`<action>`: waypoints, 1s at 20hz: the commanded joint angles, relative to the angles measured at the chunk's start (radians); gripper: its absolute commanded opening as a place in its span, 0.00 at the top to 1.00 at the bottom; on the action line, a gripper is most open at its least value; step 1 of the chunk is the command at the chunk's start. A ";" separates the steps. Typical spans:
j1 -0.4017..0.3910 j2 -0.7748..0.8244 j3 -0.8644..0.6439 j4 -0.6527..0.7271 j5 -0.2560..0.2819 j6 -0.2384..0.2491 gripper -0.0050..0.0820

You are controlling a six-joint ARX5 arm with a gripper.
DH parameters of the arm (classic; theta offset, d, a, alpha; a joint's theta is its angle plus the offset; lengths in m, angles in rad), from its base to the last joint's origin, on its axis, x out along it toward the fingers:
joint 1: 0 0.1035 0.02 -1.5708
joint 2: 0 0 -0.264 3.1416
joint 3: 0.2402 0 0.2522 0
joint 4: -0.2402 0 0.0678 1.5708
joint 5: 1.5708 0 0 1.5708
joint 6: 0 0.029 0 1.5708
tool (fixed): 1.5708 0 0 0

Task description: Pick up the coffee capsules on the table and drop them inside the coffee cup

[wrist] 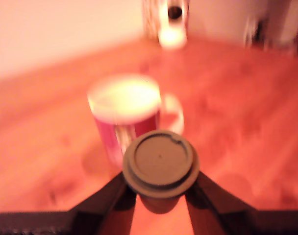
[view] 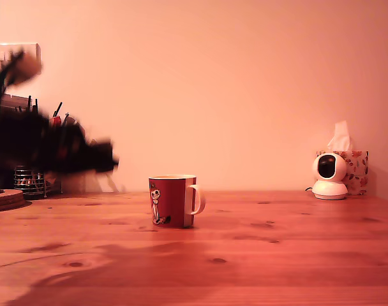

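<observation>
Capsule (wrist: 160, 164), a dark brown tapered pod with a wide flat rim, sits clamped between the black gripper (wrist: 160, 196) jaws, rim toward the wrist camera, probably for dropping. Nearby on the reddish-brown wooden table (view: 277, 255) stands the red, white-handled mug (view: 173, 201), its mouth open.

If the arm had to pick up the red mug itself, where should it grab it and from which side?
Probably by the rim of the mug, coming from above: it stands upright with its mouth open, so one jaw could go inside and one outside. The handle sticks out toward the exterior view's right, so grip the wall opposite. The gripper already holds a capsule.
</observation>
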 commanded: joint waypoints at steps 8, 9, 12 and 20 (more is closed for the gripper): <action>-0.003 -0.026 0.292 -0.442 0.039 -0.003 0.74; -0.003 -0.026 0.331 -0.495 0.039 -0.003 0.74; -0.003 -0.025 0.441 -0.658 0.042 -0.002 0.74; -0.014 0.057 0.649 -0.877 0.042 0.005 0.73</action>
